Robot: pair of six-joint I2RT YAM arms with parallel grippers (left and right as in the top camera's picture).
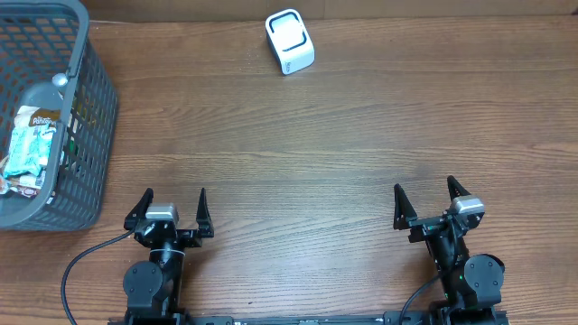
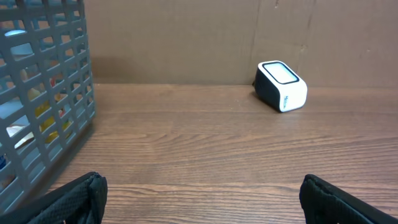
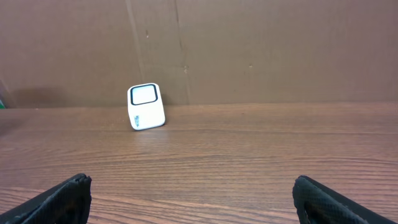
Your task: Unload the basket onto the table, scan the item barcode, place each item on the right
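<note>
Sitting wide open and empty, the left end effector (image 1: 174,195) and right end effector (image 1: 424,187) are resting at the front of the desk (image 1: 316,135). The packet (image 1: 30,144) is lying in the basket (image 1: 97,81); the left one, I reckon, should be lifting it barcode-out toward the scanner (image 1: 289,41).

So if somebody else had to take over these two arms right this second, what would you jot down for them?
Left gripper: open, empty, raised at the near side, close to the grey basket.
Right gripper: open, empty, raised at the near right.
Items: all in the basket, with a white wrapped packet on top. None is out on the table.
Scanner: small white box at the far side, standing alone.
Done: nothing yet.
Left: lift an item from the basket and show its barcode to the scanner's window.
</note>
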